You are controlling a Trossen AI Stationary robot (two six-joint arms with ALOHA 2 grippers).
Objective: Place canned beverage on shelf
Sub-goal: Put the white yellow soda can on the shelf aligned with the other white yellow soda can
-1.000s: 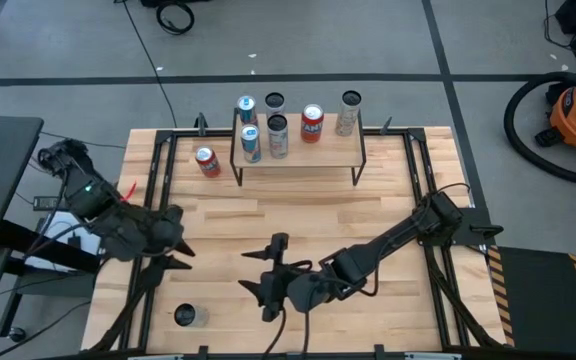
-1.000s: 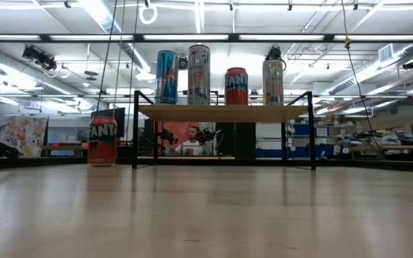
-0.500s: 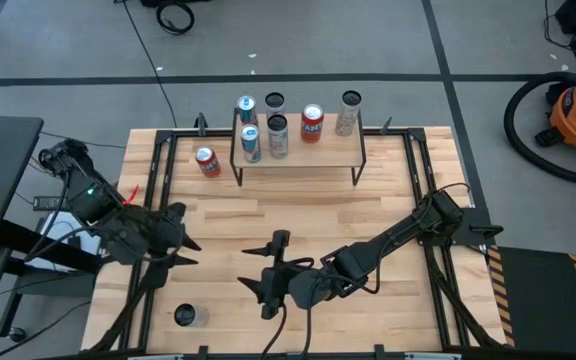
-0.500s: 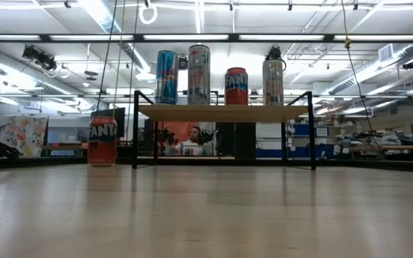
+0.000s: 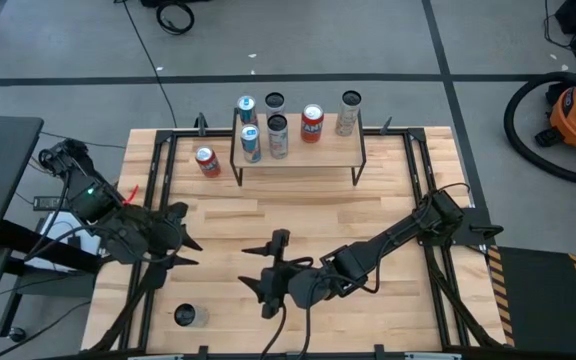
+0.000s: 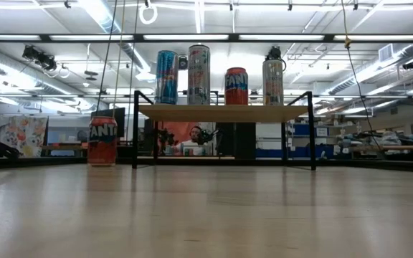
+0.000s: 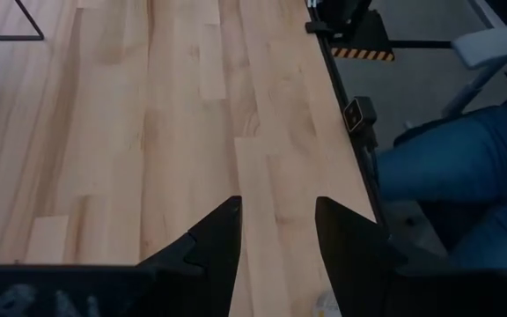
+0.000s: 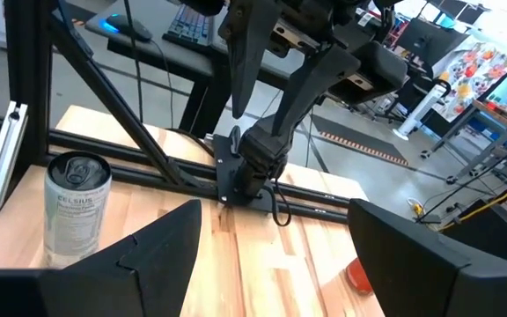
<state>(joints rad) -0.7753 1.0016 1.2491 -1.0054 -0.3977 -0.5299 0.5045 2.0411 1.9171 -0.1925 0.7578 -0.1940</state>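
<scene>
The shelf (image 5: 298, 150) stands at the counter's (image 5: 368, 215) far edge carrying six cans. An orange can (image 5: 207, 161) stands just left of it. Nearer, well apart from the shelf, both grippers, left (image 5: 180, 245) and right (image 5: 268, 270), hover with jaws open, empty.

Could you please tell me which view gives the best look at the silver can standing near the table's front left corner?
The right wrist view: the silver can stands close, its side lettering and top both visible. The high view shows its top and part of its side from above. The low view does not show it, and the left wrist view shows only a bit of it at the bottom edge.
</scene>
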